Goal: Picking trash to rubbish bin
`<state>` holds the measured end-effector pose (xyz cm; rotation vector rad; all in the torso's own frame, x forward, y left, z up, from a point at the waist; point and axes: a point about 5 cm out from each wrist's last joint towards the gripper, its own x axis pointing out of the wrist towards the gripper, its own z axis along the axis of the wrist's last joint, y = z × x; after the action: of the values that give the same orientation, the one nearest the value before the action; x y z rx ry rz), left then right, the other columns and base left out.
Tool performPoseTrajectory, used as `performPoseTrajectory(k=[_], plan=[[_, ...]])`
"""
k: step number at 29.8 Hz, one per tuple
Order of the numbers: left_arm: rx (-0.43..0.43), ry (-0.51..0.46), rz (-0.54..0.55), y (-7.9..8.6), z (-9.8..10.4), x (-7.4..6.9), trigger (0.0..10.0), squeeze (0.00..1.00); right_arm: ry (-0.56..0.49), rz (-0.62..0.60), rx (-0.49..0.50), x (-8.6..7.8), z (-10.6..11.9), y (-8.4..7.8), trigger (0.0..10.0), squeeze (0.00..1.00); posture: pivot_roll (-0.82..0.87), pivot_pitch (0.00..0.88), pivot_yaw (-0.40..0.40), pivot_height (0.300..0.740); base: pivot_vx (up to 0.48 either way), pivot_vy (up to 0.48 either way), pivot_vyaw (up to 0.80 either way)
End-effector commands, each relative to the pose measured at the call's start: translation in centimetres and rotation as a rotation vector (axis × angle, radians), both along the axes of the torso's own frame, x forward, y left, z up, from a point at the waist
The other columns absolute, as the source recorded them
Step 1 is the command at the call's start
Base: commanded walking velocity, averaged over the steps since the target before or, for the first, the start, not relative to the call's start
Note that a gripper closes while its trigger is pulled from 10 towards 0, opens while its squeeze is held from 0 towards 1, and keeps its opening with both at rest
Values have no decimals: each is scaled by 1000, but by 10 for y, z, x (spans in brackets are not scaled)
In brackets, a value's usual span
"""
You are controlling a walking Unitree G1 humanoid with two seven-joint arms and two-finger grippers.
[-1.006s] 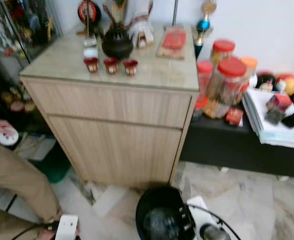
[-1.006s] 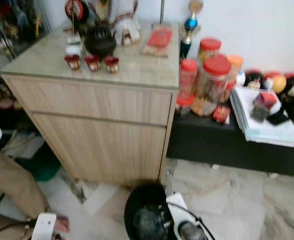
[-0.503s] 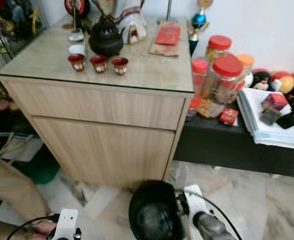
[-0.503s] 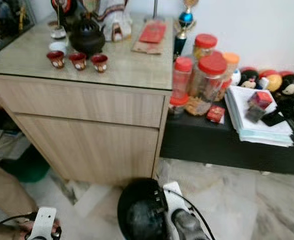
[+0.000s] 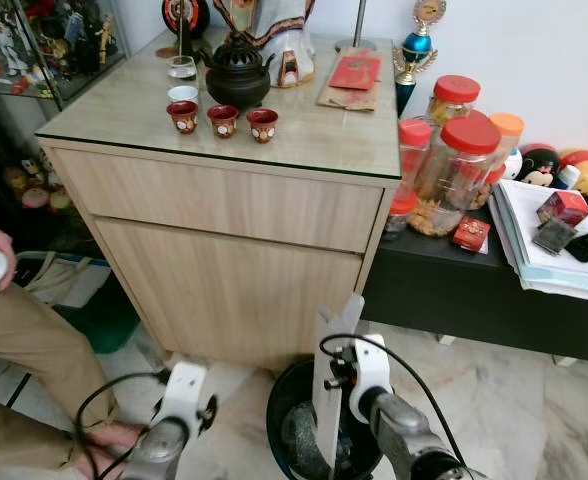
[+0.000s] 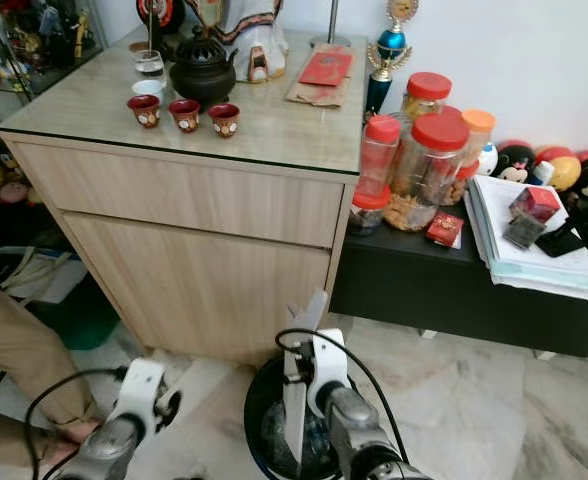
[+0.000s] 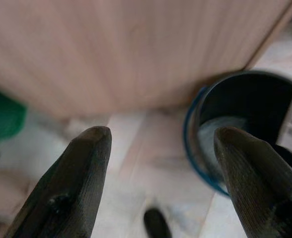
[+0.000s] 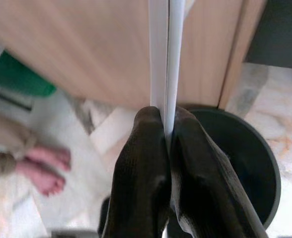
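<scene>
We hold flat white card [image 5: 327, 390] pinched edge-on in right gripper [image 8: 167, 130], upright over black bin [image 6: 265, 395] at 6 o'clock of wooden cabinet [image 5: 229, 250]. We judge: centre card's lower end over bin mouth, lower, then release so it drops inside. Right forearm angled up toward bin from 5 o'clock. Left gripper [image 7: 161, 144] fingers spread wide, empty, low at 9 o'clock of bin.
</scene>
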<state>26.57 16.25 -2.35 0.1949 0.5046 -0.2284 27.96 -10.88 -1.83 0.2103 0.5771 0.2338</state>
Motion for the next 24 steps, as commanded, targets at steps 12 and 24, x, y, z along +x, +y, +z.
performPoseTrajectory(k=[12, 24], plan=[[-136, -14, -92, -10, 7, 4, 10000, 0, -113, -193, -29, 24, 23, -25, 10000, 0, 188, 148, -35, 740, 0, 0, 0], [-164, 9, -147, -11, 5, 1, 10000, 0, -74, -234, -65, 18, 16, -32, 10000, 1000, 195, 151, -22, 740, 0, 0, 0]])
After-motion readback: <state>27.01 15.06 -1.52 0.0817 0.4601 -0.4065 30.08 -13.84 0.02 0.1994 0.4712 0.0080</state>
